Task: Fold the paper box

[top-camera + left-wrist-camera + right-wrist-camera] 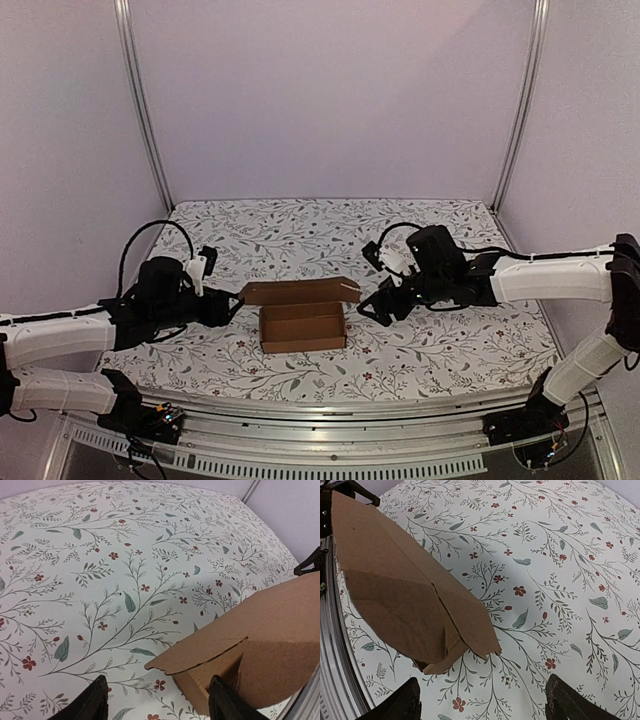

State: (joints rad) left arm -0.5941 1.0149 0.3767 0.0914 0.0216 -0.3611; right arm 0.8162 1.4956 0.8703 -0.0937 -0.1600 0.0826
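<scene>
While both arms reach in from the sides, the biggest thing on show is the pale lilac enclosure wall (330, 100) around the rig, with the desk (450, 350) under it in a white cloth printed with leafy twigs and little red flowers.

The left arm (60, 340) comes in low from the left, and the right arm (550, 280) stretches in from the right – both are white with black wrists.

The paper box (303, 325) sits between them at the near-middle of the desk. It's a small brown carton standing on its base, with the front wall facing the arm bases. Its lid flap (300, 291) is raised above the body rather than shut, and it sticks out past the body on both ends.

The left gripper (226, 302) is right at the left end of the lid. Its fingers (95, 702) are spread with nothing pinched between them – the box corner sits just by one finger, and I can't tell if they touch.

The right gripper (368, 303) is just off the lid's right end. Its fingers (402, 705) are wide apart too, and the box end is ahead of them, not held.
</scene>
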